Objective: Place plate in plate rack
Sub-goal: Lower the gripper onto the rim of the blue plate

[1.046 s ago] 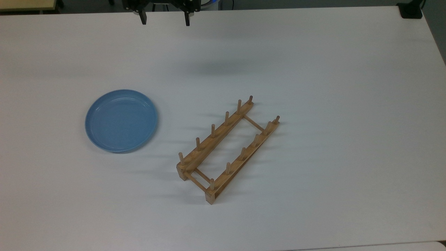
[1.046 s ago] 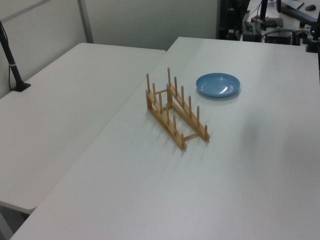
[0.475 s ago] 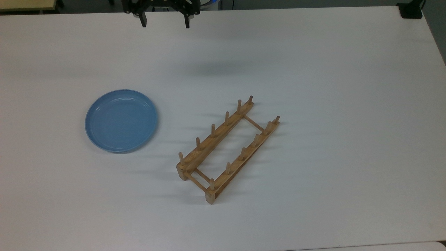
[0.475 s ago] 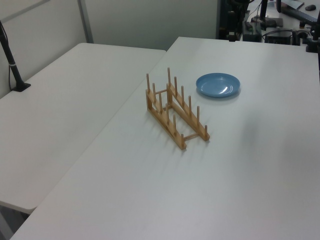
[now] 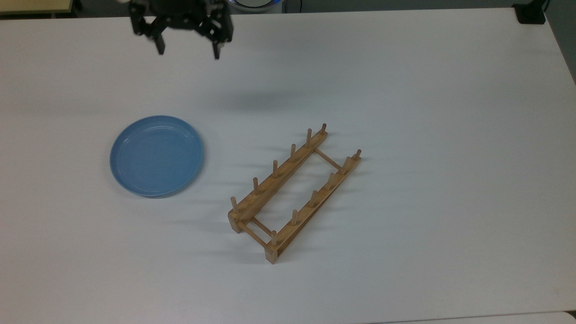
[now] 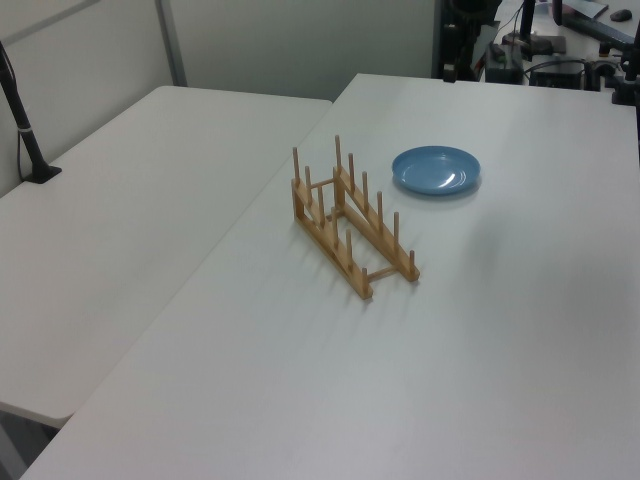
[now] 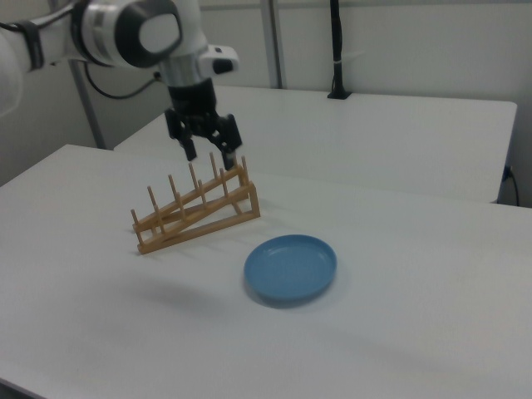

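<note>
Plate (image 5: 156,155) lies flat on the table (image 5: 405,90), at nine o'clock of the empty rack (image 5: 294,191) in the top view; gripper (image 5: 188,50), fingers wide and holding nothing, hangs above at twelve o'clock; grasping and racking remain

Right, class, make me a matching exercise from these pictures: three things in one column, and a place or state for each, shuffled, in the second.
Column 1
1. plate
2. plate rack
3. pincer

Column 2
A. raised above the table, fingers spread, holding nothing
B. lying flat on the white table, apart from the rack
C. standing on the table with its pegs upright, no plate in it

Pairs: 1-B, 2-C, 3-A
</note>
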